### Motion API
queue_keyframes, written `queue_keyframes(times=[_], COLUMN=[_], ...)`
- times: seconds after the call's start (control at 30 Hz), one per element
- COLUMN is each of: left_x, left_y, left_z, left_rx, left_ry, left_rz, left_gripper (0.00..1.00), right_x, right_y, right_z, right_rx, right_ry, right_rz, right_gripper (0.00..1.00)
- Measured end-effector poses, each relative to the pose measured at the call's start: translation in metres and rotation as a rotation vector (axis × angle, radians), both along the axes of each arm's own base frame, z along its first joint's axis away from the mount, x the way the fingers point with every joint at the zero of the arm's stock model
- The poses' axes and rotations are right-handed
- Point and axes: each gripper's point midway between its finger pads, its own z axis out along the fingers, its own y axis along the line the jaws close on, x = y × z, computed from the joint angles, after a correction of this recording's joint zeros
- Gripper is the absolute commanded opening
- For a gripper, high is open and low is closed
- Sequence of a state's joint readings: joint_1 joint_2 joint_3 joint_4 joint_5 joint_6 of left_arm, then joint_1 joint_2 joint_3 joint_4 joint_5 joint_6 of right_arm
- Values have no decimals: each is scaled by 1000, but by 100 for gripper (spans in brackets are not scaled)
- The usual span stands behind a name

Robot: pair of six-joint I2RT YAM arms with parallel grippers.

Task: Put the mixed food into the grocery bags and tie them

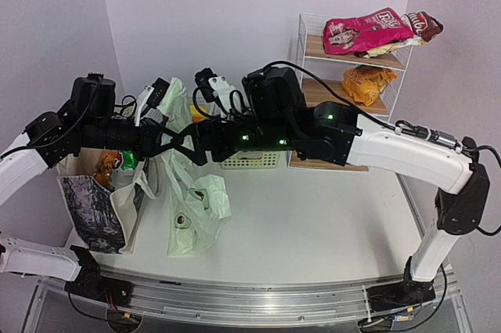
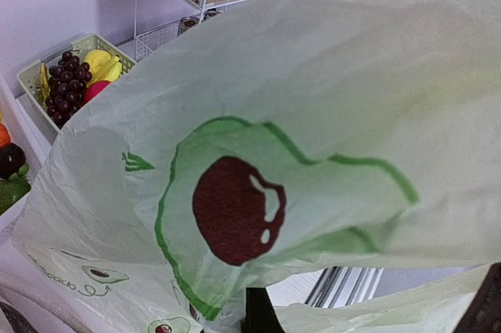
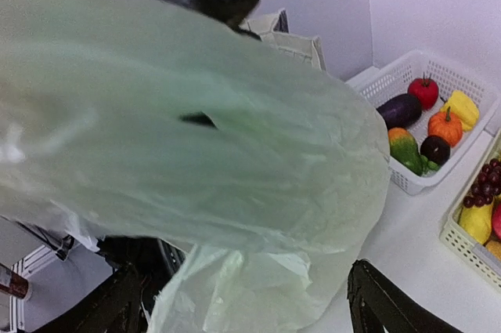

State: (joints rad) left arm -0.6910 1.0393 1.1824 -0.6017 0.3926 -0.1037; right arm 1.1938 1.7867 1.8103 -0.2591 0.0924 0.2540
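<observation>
Pale-green film of the plastic bag (image 2: 313,114) lies across both wrist lenses, so I read the layout from above. At the counter's left edge the canvas tote (image 1: 98,208) stands open, with snack packets (image 1: 109,164) showing in its mouth. Just right of it the plastic bag stands tall, its top drawn up off the counter, I judge so that the handles can be brought together for tying. My left fingers (image 2: 258,313) are closed. The film hides the pinch, but the raised top suggests they hold a handle. My right fingers (image 3: 376,298) stand wide apart, gripping nothing, with film sagging between them. The bag looks thin, crinkled and translucent, printed with avocados, and its lower part is slumped on the counter. Grapes (image 2: 63,86) and bananas (image 2: 102,66) lie in a pale basket (image 2: 27,74) beside the shelf (image 1: 311,47) at the far right corner, where an orange packet (image 1: 368,84) sits.
</observation>
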Motion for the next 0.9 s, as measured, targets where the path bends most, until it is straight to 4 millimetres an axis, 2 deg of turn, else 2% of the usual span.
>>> queue_keyframes(times=[0.1, 0.27, 0.4, 0.53, 0.57, 0.7, 0.8, 0.9], left_x=[0, 0, 1, 1, 1, 0, 0, -1], left_y=[0, 0, 0, 0, 0, -1, -2, -1], left_z=[0, 0, 0, 1, 2, 3, 4, 5], left_rx=[0, -1, 0, -3, -4, -11, -15, -16], left_ry=[0, 0, -1, -3, -6, -9, -11, -15], left_rz=[0, 0, 3, 2, 2, -3, -6, -8], left_gripper=[0, 0, 0, 0, 0, 0, 10, 12], right_x=[4, 28, 42, 50, 52, 49, 51, 58], right_y=[9, 17, 14, 12, 12, 13, 12, 0], right_z=[9, 7, -1, -3, -3, -2, -5, -15], right_rx=[51, 82, 78, 81, 83, 80, 62, 1], right_ry=[-37, -70, -74, -80, -79, -95, -116, -148], right_rz=[-32, -161, -246, -294, -302, -305, -304, -310], right_gripper=[86, 65, 37, 4, 0, 0, 0, 0])
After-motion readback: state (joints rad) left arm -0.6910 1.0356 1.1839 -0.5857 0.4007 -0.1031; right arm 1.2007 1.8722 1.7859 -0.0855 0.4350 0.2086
